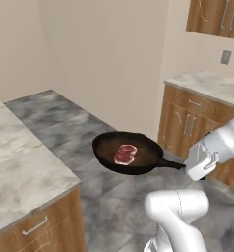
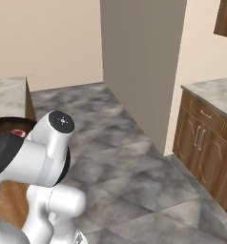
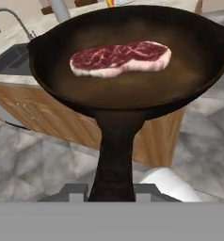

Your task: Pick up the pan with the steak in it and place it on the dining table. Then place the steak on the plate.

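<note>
Pan (image 1: 130, 152) hangs level above the floor, steak (image 1: 125, 154) near its middle, handle at 3 o'clock clamped in the narrowly parted gripper (image 1: 187, 166). Carrying step under way; next, keeping it level, find the dining table.

Both base views look forward over grey floor (image 1: 65, 123); the hand view looks closely along the pan (image 3: 128, 80).
</note>
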You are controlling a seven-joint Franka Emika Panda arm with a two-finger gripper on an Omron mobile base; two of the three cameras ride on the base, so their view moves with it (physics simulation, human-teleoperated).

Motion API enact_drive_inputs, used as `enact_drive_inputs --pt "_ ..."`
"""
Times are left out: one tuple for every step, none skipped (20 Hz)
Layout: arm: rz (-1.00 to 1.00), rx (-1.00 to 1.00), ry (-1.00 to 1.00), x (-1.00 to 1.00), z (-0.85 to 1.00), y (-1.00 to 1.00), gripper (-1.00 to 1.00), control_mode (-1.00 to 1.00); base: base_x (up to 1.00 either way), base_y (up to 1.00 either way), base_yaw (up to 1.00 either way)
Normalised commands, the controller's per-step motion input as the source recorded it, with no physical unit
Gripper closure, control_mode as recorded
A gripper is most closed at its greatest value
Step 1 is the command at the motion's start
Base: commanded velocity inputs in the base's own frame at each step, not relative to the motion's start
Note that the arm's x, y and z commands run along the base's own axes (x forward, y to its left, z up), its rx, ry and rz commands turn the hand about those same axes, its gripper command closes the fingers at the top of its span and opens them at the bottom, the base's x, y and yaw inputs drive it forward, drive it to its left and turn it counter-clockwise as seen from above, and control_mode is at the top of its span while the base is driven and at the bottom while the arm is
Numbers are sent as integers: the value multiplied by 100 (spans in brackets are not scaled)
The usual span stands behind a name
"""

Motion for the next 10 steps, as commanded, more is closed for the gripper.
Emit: enact_drive_inputs --pt "0 0 0 0 0 0 100 100 59 -100 0" --pt "0 0 0 0 0 0 100 100 59 -100 0" --pt "0 0 0 0 0 0 100 100 60 -100 0" --pt "0 0 0 0 0 0 100 100 59 -100 0" --pt "0 0 0 0 0 0 100 100 59 -100 0" --pt "0 0 0 0 0 0 100 100 59 -100 0" --pt "0 0 0 0 0 0 100 100 60 -100 0" --pt "0 0 0 0 0 0 100 100 60 -100 0" --pt "0 0 0 0 0 0 100 100 61 -100 0" --pt "0 0 0 0 0 0 100 100 63 -100 1"
